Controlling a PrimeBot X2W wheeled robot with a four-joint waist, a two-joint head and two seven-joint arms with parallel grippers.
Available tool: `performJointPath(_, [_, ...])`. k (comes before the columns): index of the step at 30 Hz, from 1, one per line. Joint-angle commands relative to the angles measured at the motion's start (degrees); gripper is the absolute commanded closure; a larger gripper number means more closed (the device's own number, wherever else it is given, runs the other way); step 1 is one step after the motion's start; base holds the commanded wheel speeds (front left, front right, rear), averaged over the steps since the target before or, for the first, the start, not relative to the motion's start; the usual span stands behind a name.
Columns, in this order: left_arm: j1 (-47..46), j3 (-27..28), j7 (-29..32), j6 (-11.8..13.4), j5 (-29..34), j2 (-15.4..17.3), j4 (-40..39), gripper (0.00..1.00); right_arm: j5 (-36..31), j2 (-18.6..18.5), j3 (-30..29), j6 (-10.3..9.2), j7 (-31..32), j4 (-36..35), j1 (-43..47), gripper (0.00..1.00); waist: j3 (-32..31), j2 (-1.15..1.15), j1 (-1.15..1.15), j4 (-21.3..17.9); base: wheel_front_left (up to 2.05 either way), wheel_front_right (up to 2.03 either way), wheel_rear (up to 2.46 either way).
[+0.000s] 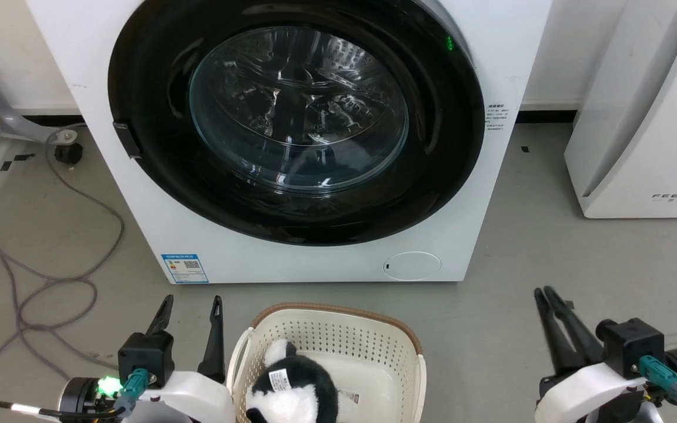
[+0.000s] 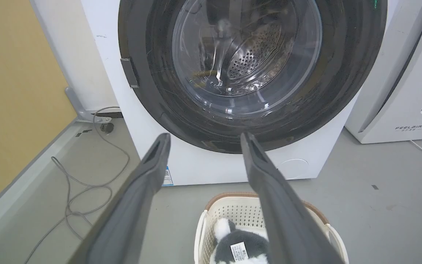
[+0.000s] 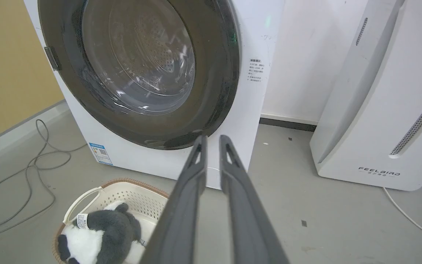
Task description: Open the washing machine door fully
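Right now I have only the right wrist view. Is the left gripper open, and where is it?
Observer: The left gripper is open, fingers wide apart, low beside the left side of the laundry basket.
Operator: Is it touching the washing machine door?
Observer: No. In the head view, floor lies between its fingertips and the washing machine, so it is apart from the washing machine door.
Operator: Where does my right gripper sit relative to the basket?
Observer: The right gripper is off to the basket's right, over bare floor, holding nothing.
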Motion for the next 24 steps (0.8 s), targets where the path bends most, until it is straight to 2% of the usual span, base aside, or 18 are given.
performJointPath(1, [-0.28,-0.30,-0.59,-0.09,-0.52,0.02,0.35,0.00,0.69,0.00,-0.12,0.00,-0.57,0.30,0.38,1.00,0.00,0.00,0.00,-0.01,0.00,0.00,0.00])
performJointPath(11, [-0.58,-1.41,-1.61,-0.03,-1.40,0.10,0.95,0.00,5.73,0.01,0.07,0.01,-2.04,1.46,0.36,1.00,0.06,0.00,0.00,-0.08,0.00,0.00,0.00])
performJointPath(17, [-0.75,-2.07,-2.22,0.04,-1.98,0.18,1.33,0.00,13.27,0.01,0.43,0.01,-2.89,1.85,0.05,1.00,0.10,0.00,0.00,-0.16,0.00,0.00,0.00])
performJointPath(24, [-1.17,-2.83,-3.01,0.17,-2.64,0.29,1.64,0.00,26.68,0.01,0.27,0.01,-3.74,1.96,-0.72,1.00,0.48,0.00,0.00,-0.27,0.00,0.00,0.00])
